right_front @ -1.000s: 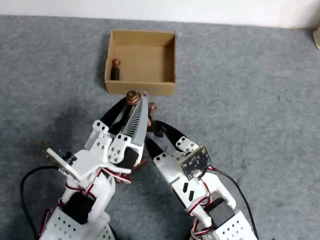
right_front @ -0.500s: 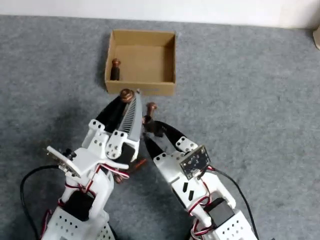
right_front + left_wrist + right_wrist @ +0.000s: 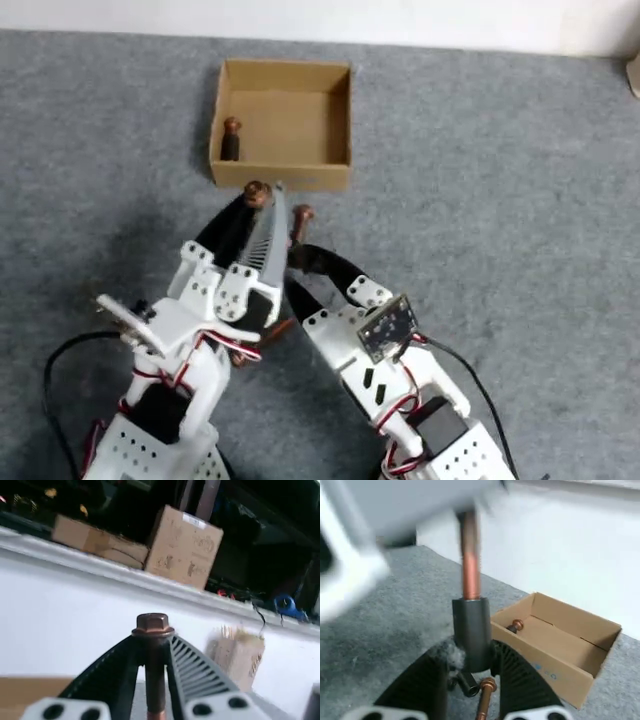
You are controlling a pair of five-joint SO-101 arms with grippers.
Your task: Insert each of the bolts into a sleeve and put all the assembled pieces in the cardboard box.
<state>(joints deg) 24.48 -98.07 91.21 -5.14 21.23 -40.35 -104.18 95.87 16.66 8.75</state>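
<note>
While the bolt (image 3: 153, 625) stands upright over the sleeve (image 3: 471, 630), just short of the cardboard box (image 3: 282, 178), I log: left gripper (image 3: 153, 641) clenched under bolt head; right gripper (image 3: 471, 657) clamped round sleeve; shank tip at sleeve mouth, axes aligned. Next push, I judge, runs straight down.

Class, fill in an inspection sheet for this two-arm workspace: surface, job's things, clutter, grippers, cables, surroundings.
Surface: grey carpet, flat.
Job's things: cardboard box open, with one assembled piece inside by a side wall. A loose bolt and loose sleeve lie on the carpet short of the box.
Clutter: nothing seen.
Grippers: left gripper shut on a bolt, head uppermost. Right gripper shut on a sleeve. The bolt's shaft meets the sleeve's top; depth cannot be told.
Cables: black cable curves beside an arm's base.
Surroundings: white wall; cartons on a ledge beyond.
</note>
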